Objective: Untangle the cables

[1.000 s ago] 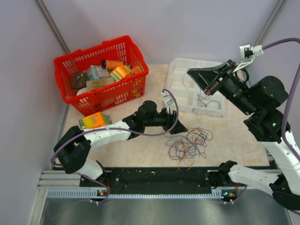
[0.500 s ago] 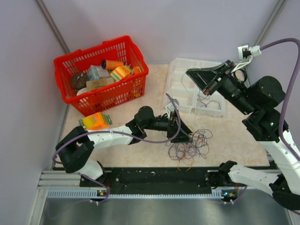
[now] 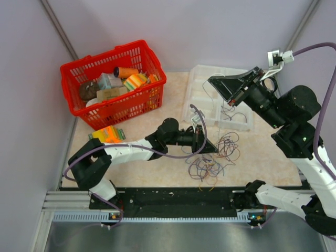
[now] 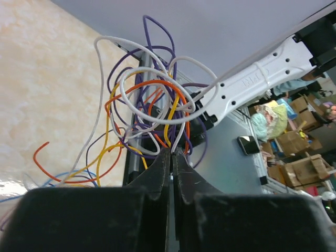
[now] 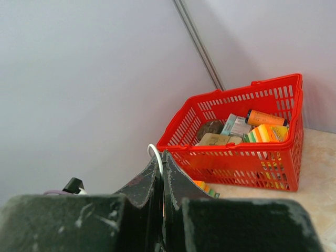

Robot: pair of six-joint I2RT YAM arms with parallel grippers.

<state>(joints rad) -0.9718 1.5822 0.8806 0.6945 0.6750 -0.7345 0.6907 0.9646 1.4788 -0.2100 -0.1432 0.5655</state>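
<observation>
Top external view is showing a red basket sitting at ten o'clock on the tabletop, well apart from the work. Toward four o'clock the cables are lying in one loose heap of purple, orange, yellow and white loops, with the left hand sitting at the heap's nine o'clock edge. Left wrist view is showing that hand's jaws pressed nearly together, pinching a few cables, white and orange among them, while other loops are arching beyond the tips. At one o'clock a clear tray is sitting, and the right hand is hovering over it, jaws together on a single white strand looping out at the tip.

These wires are looking feather-light, soft and springy, so one pulled wire is likely dragging its neighbours along. Taking hold near a free end, or on a loop standing clear of the heap, is looking wiser than grabbing the knotted middle.
</observation>
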